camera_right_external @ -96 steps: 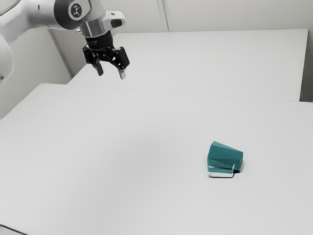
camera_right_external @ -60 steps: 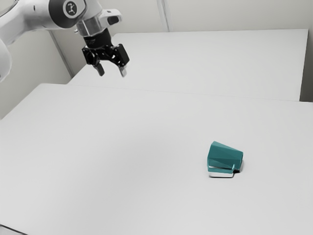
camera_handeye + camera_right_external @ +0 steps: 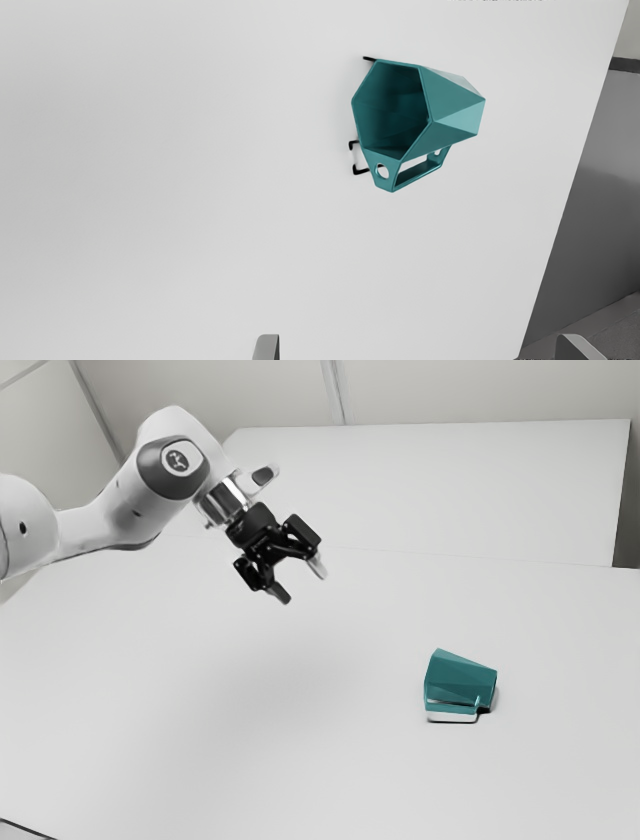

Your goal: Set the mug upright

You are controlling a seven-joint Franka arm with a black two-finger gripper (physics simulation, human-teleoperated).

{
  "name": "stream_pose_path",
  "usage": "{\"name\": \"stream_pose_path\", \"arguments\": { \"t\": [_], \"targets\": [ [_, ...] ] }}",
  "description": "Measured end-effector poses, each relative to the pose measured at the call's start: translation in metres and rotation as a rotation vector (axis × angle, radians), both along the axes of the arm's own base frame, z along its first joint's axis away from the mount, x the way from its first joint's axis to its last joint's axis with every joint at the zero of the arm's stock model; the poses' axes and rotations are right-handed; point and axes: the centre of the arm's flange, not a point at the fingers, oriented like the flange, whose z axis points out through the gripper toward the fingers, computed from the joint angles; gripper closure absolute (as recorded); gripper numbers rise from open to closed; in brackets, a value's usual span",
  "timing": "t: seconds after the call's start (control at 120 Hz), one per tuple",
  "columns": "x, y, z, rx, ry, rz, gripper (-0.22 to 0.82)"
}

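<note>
One teal mug (image 3: 460,682) lies on its side on the white table (image 3: 200,710), its mouth toward the exterior view's left, its one handle (image 3: 385,184) at its side; one gripper (image 3: 301,585) hangs above the table, two fingers spread wide, well apart from the mug. One arm (image 3: 130,510) bears one round badge (image 3: 177,460); its pale mark may be a logo, too small to read.

No words, brands or numbers can be read; the round dark badge with a pale mark (image 3: 178,460) on the white, grey-banded robot arm (image 3: 135,505) is too small to make out.
</note>
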Motion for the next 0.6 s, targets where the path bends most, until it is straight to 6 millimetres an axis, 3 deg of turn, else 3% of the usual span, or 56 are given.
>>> {"name": "stream_pose_path", "arguments": {
  "t": [0.267, 0.6],
  "targets": [
    [0.013, -0.039, -0.078, -0.219, -0.044, 0.075, 0.0],
    [0.027, -0.057, -0.15, -0.366, -0.123, 0.101, 0.0]
  ]
}}
